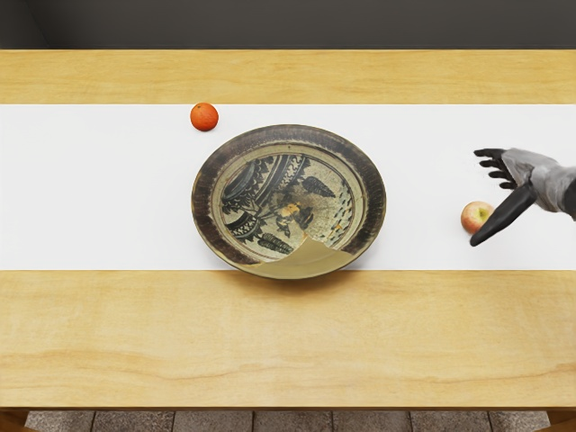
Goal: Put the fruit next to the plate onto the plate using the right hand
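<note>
- Wooden table [288, 333] seen from above at a slant, with a white runner [90, 198] lying across it from left to right.
- A big round plate [203, 193] sits mid-runner. It has a dark brown rim and black figure painting on a pale centre. A plain tan patch [306, 257] covers part of the near rim.
- An orange [204, 116] rests on the runner just beyond the plate's far-left rim. It sits close to the plate but apart from it, with nothing touching it.
- An apple [474, 216], red and yellow, rests on the runner right of the plate, well clear of the rim. It is on the cloth, not on the plate.
- The right hand [515, 176] comes in from the right edge, grey at the wrist with dark digits. It hangs just above and to the right of the apple.
- The hand is released and holds nothing. The short fingers [490, 162] are splayed and point left toward the plate.
- One long dark digit [500, 216] slants down-left past the apple's right side, and its tip ends by the fruit's lower edge.
- That digit overlaps the apple's outline from this angle. I can't tell whether it actually touches the apple or just passes in front of it.
- Both fruits are off the plate, and the plate's centre shows only its painted pattern.
- Grey floor tiles [288, 421] show under the near table edge, and a dark wall [288, 22] runs behind the far edge.
</note>
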{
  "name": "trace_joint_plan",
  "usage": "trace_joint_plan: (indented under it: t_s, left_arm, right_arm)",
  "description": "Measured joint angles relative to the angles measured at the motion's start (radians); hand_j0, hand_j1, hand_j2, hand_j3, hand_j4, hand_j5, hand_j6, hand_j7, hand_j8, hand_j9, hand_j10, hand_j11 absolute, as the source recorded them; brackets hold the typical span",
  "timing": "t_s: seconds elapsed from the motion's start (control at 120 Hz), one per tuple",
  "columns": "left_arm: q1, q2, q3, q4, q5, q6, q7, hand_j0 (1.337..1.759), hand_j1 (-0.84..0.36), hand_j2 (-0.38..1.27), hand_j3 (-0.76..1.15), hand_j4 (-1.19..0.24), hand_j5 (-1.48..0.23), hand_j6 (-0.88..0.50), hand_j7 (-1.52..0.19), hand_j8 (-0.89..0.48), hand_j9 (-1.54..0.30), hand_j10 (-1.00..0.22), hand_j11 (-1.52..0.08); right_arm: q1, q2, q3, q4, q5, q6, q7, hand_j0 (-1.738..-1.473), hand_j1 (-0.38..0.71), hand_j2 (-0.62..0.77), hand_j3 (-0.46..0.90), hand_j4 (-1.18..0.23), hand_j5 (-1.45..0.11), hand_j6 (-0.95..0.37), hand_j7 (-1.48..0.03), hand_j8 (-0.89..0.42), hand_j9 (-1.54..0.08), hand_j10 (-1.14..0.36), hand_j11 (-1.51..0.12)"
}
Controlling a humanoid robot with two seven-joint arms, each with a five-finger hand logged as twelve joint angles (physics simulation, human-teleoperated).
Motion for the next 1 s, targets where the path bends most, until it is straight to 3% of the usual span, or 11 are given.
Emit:
trace_joint_plan:
  t_s: [0.183, 0.433, 0.608, 1.0]
  left_arm:
    - [-0.001, 0.000, 0.000, 0.000, 0.000, 0.000, 0.000, 1.658, 0.35, 0.00, 0.00, 0.00, 0.00, 0.00, 0.00, 0.00, 0.00, 0.00, 0.00]
    - [-0.001, 0.000, 0.000, 0.000, 0.000, 0.000, 0.000, 1.658, 0.35, 0.00, 0.00, 0.00, 0.00, 0.00, 0.00, 0.00, 0.00, 0.00, 0.00]
    - [-0.001, 0.000, 0.000, 0.000, 0.000, 0.000, 0.000, 1.658, 0.35, 0.00, 0.00, 0.00, 0.00, 0.00, 0.00, 0.00, 0.00, 0.00, 0.00]
    - [-0.001, 0.000, 0.000, 0.000, 0.000, 0.000, 0.000, 1.658, 0.35, 0.00, 0.00, 0.00, 0.00, 0.00, 0.00, 0.00, 0.00, 0.00, 0.00]
  right_arm:
    - [-0.007, 0.126, -0.066, -0.066, -0.193, -0.181, -0.015, -1.658, -0.28, -0.01, 0.00, -0.06, -0.07, -0.06, -0.07, -0.06, -0.07, -0.06, -0.07]
    - [-0.060, 0.239, -0.107, -0.195, -0.251, -0.287, -0.018, -1.658, -0.28, -0.01, 0.00, -0.06, -0.08, -0.07, -0.08, -0.06, -0.08, -0.06, -0.08]
    - [-0.071, 0.274, -0.113, -0.242, -0.257, -0.297, -0.019, -1.658, -0.17, -0.03, 0.00, -0.15, -0.20, -0.15, -0.19, -0.15, -0.19, -0.15, -0.19]
    - [-0.106, 0.282, -0.120, -0.250, -0.264, -0.321, -0.019, -1.658, 0.07, -0.07, 0.00, -0.35, -0.45, -0.35, -0.45, -0.35, -0.45, -0.35, -0.45]
